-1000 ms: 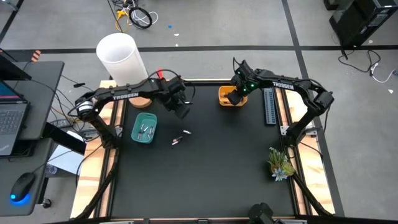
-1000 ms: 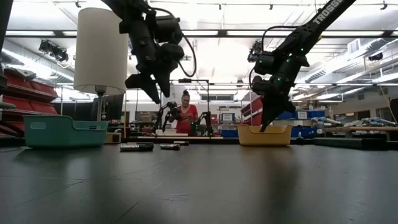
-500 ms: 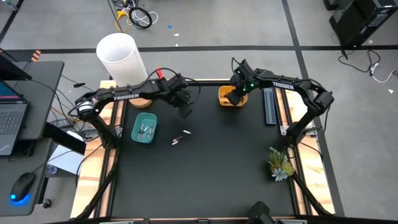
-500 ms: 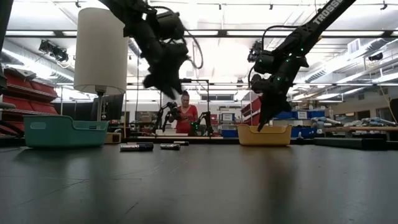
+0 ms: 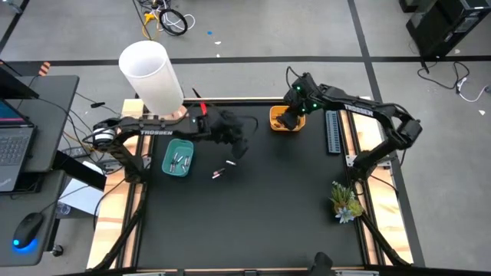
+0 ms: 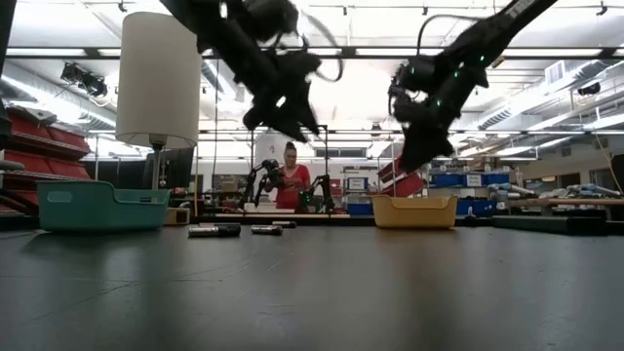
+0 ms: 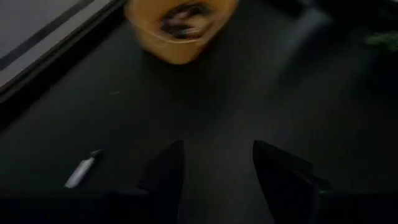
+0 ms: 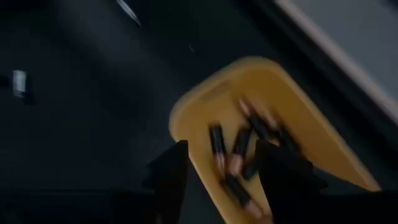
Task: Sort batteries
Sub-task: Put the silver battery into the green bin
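Batteries (image 8: 239, 152) now lie in your yellow bin (image 5: 281, 119); right gripper (image 5: 287, 121) jaws just opened, empty. Left gripper (image 5: 239, 147), jaws wide and empty, swings toward two loose ones (image 5: 222, 168).

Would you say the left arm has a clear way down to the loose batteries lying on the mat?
Probably yes. The left gripper hangs open just above the loose batteries, with bare mat around them; the teal tray sits off to the side.
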You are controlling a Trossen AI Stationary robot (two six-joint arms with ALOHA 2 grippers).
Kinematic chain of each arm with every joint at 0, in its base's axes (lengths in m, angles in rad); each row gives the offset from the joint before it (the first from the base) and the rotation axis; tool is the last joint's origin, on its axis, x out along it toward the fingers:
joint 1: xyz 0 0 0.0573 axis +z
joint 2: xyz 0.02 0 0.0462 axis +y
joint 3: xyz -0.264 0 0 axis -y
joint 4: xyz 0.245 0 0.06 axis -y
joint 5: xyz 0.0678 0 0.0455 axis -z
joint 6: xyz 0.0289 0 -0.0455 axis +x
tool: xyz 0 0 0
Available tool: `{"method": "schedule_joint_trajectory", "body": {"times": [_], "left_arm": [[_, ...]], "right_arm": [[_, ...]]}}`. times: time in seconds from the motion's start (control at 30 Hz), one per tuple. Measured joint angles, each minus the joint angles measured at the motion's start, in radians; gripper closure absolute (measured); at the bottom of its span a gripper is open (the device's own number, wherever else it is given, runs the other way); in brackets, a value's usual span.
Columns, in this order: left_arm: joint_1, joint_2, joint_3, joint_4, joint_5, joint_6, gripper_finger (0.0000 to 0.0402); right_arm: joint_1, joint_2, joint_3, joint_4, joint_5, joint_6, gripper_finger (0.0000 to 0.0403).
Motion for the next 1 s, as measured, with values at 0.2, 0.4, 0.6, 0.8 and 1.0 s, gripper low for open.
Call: {"method": "schedule_joint_trajectory", "body": {"times": [0.2,0.4,0.6,0.8,1.0], "left_arm": [[-0.097,-0.003,-0.010,-0.053,-0.040,-0.027,0.0200],[-0.184,-0.011,-0.035,-0.091,-0.117,-0.194,0.0200],[-0.297,-0.012,-0.044,-0.150,-0.216,-0.379,0.0200],[-0.401,-0.016,-0.036,-0.214,-0.312,-0.472,0.0200],[-0.533,-0.066,-0.035,-0.183,-0.404,-0.611,0.0200]], "right_arm": [[0.084,-0.056,0.000,0.137,-0.054,-0.151,0.0214],[0.202,-0.057,0.000,0.277,-0.077,-0.242,0.0214],[0.319,-0.057,0.000,0.381,-0.078,-0.285,0.0217],[0.397,-0.057,-0.001,0.388,-0.020,-0.227,0.0217],[0.467,0.006,-0.007,0.411,0.005,-0.094,0.0216]]}}
